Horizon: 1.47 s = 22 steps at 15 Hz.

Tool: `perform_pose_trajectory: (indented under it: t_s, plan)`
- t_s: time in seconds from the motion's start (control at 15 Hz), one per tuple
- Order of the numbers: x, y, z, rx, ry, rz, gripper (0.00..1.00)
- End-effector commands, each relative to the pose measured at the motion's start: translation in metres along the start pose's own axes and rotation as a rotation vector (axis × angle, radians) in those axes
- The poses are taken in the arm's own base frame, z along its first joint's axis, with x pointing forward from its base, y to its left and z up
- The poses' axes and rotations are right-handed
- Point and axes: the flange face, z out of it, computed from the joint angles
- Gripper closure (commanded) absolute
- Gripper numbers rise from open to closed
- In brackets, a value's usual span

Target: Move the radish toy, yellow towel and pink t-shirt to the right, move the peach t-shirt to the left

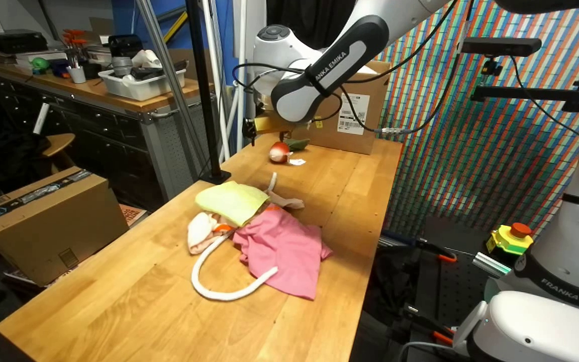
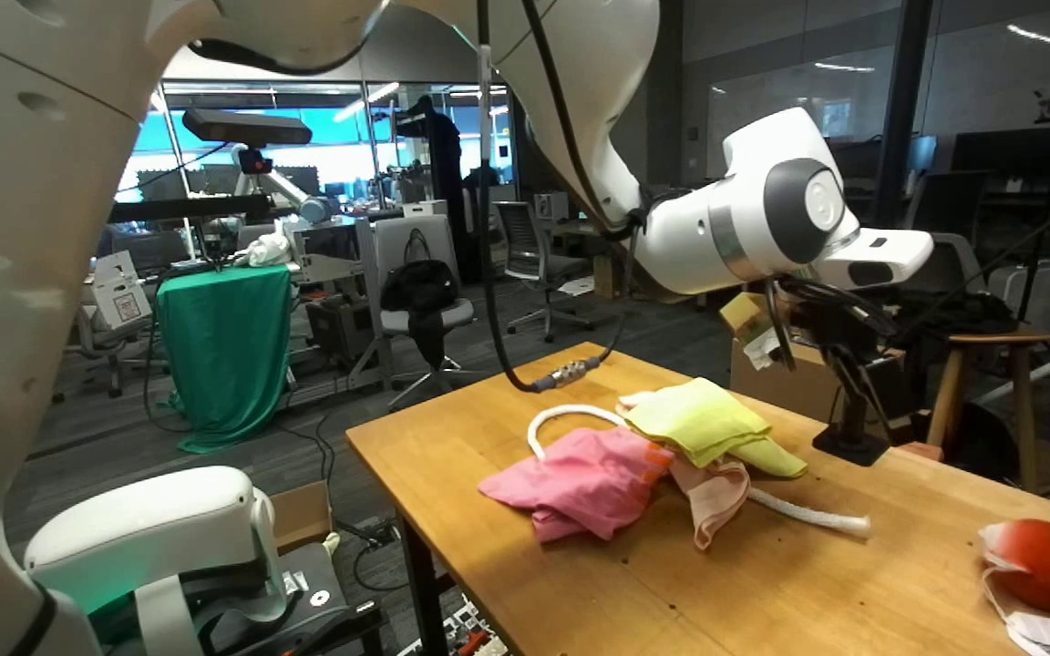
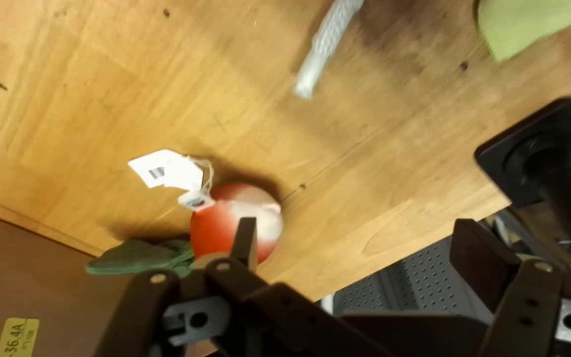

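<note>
My gripper point(image 3: 357, 233) stands open above the table, with nothing between its fingers. In the wrist view the radish toy point(image 3: 265, 223), red and white with green leaves and a white tag, is partly covered by one finger; I cannot tell whether they touch. The same radish toy point(image 1: 279, 152) lies on the table near the large box in an exterior view. A heap of cloths sits farther along: the yellow towel point(image 2: 703, 419) rests on the pale peach t-shirt point(image 2: 715, 499), which is mostly hidden beneath it. Against them spreads the pink t-shirt point(image 1: 289, 251).
A white rope point(image 1: 224, 295) loops out from under the cloths, one end point(image 3: 320, 54) pointing toward the radish toy. The black post point(image 3: 538, 148) rises at the table edge, close to the gripper. Behind the radish toy stands a cardboard box point(image 1: 357, 133).
</note>
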Motion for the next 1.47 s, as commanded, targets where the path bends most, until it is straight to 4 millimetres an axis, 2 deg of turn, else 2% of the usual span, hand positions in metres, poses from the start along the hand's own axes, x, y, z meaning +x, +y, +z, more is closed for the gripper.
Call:
perform_pose_trajectory:
  t_s: [0.0,0.2,0.67,1.07,1.4]
  plan:
    - [-0.042,0.001,-0.027,0.094,-0.079,-0.153,0.0]
    - [-0.077,-0.013,-0.035,0.126,-0.128,-0.314,0.0]
    - [-0.126,-0.047,-0.049,0.232,-0.146,-0.639,0.0]
    - [-0.16,-0.079,-0.06,0.31,-0.159,-0.747,0.0]
    - [-0.181,-0.093,-0.064,0.33,-0.183,-0.765,0.0]
